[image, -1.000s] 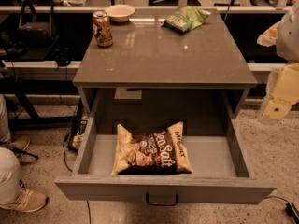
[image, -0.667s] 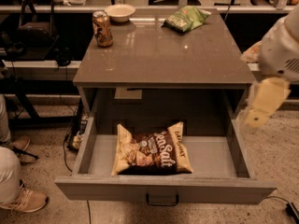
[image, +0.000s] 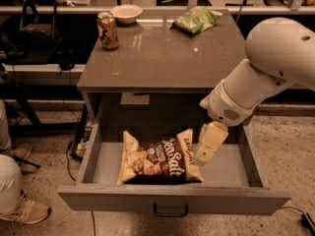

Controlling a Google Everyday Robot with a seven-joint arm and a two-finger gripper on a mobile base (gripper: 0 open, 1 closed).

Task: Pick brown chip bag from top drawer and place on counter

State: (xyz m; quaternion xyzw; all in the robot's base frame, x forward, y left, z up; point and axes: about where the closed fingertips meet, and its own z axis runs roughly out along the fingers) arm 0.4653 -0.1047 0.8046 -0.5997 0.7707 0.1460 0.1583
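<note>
Moved since 1 s ago: arm [image: 266, 68] + hand [image: 201, 159], in from far right edge of view to over the open drawer. Same spots as before: bag, can, bowl.

Brown chip bag [image: 160, 159]: flat on floor of top drawer [image: 172, 198], approx centre, close to front wall. White "Sea Salt" lettering face up, cream ends to left + right. Not lifted.

Hand: cream-coloured, pointing down into drawer, tip just beside bag's right end. Touching bag or not: can't tell. Spread or pressed together: spread. Not seen holding anything.

Top drawer: pulled out toward camera, pale grey inside, small dark handle [image: 170, 211] at mid front.

Bench [image: 162, 58]: directly above drawer, glossy grey-brown top. On it: soda can [image: 108, 30] back left, pale bowl [image: 126, 13] just behind can, green chip bag [image: 197, 19] back right. All well apart from hand.

Arm: big white rounded link at upper right, angled down + left past bench's front right corner to wrist.

Floor, left side: a person's shoe [image: 29, 211] + pale trouser leg, well apart from drawer.
</note>
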